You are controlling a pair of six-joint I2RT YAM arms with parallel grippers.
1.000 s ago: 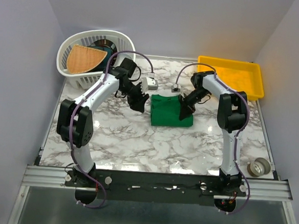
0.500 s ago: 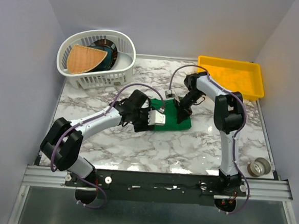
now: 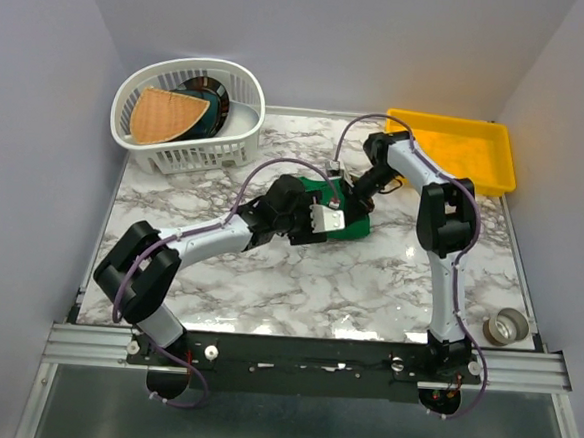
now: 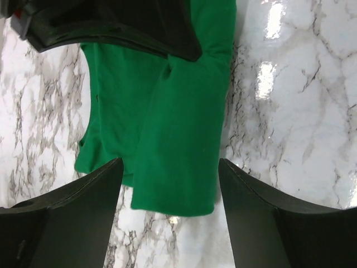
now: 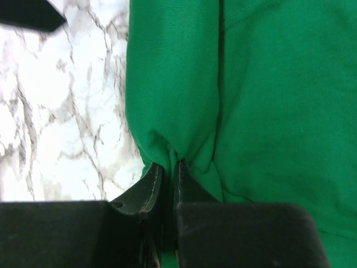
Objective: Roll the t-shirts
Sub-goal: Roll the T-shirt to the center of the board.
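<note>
Left claw point(image 4: 168, 163) open, fingers apart over folded green t-shirt point(image 4: 184, 106) on marble bench point(image 4: 290, 111). Right claw point(image 5: 166, 167) closed, pinching t-shirt edge fold.

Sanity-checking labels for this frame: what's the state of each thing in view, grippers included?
t-shirt: folded over in layers, lying on the table, one edge pinched.
left gripper: open, spread over the t-shirt.
right gripper: shut on a bunched fold of the t-shirt.
laundry basket: upright, holding an orange woven piece and something dark.
yellow tray: upright, far right corner.
tape roll: lying flat, near right edge.
</note>
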